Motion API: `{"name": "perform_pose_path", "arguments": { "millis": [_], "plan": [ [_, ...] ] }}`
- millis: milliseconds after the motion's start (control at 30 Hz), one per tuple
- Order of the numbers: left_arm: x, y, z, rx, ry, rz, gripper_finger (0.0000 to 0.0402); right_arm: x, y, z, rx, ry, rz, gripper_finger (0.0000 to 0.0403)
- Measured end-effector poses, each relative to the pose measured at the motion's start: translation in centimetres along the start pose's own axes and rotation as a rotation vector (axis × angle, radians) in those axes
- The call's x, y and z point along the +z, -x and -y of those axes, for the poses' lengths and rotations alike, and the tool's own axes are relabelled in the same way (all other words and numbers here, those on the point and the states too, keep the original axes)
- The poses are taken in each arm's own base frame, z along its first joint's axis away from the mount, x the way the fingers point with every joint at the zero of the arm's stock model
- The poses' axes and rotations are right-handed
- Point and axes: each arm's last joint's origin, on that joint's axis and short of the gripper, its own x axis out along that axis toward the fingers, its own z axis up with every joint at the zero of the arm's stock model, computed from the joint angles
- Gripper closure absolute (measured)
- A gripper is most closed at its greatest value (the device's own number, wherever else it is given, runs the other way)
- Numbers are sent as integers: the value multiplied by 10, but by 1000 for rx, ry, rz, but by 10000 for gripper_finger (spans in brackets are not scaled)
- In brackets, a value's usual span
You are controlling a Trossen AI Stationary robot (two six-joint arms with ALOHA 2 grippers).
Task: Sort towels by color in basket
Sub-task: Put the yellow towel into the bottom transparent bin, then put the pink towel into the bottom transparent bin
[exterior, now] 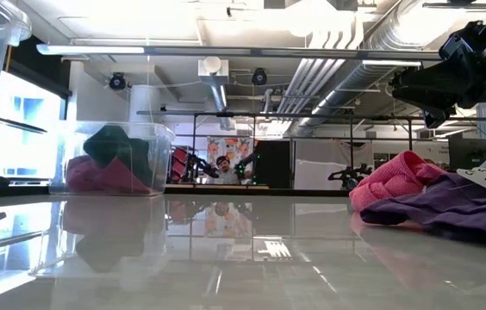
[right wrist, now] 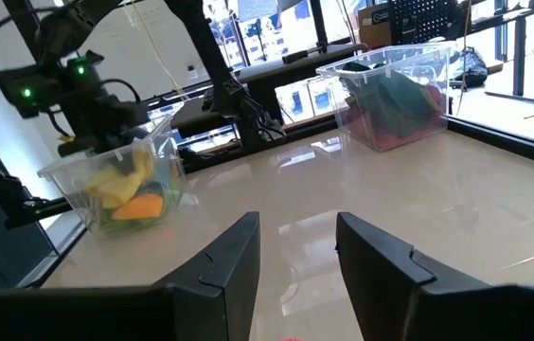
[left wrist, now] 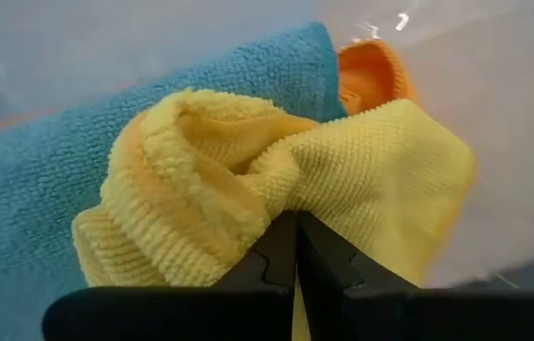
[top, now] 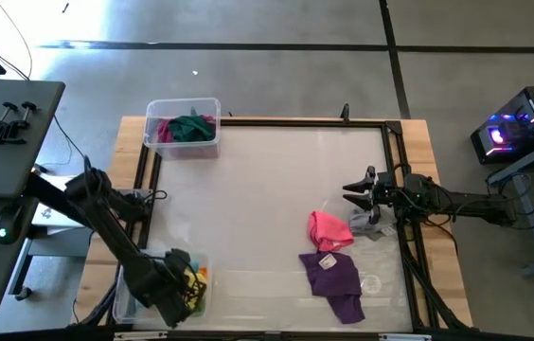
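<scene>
My left gripper reaches down into the clear bin at the table's near left corner and is shut on a yellow towel. A light blue towel and an orange one lie under and behind the yellow towel. A second clear bin at the far left holds a dark green towel and a magenta one. A pink towel and a purple towel lie on the table at the right. My right gripper hovers open above the table's right side. My left gripper pinches a bunched fold of the yellow towel between its two shut fingers, coming from above and pointing down. The cloth gathers in wrinkles toward the fingertips. The towel's spread parts lie on the light blue towel inside the bin.
A small pale cloth lies beside the pink towel under the right arm. A dark frame runs around the table top. Bare table surface stretches between the bins and the loose towels.
</scene>
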Motion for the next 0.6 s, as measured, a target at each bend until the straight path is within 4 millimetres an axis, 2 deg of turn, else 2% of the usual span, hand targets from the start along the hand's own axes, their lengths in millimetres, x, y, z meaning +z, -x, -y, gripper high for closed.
{"name": "perform_pose_path", "arguments": {
  "millis": [333, 433, 600],
  "plan": [
    [22, 54, -19, -191, 26, -69, 401, 0, 0, 0, 0, 0, 0, 265],
    [34, 65, -21, -303, 10, 56, 401, 0, 0, 0, 0, 0, 0, 265],
    [57, 73, -12, -439, -146, 435, 401, 0, 0, 0, 0, 0, 0, 265]
  ]
}}
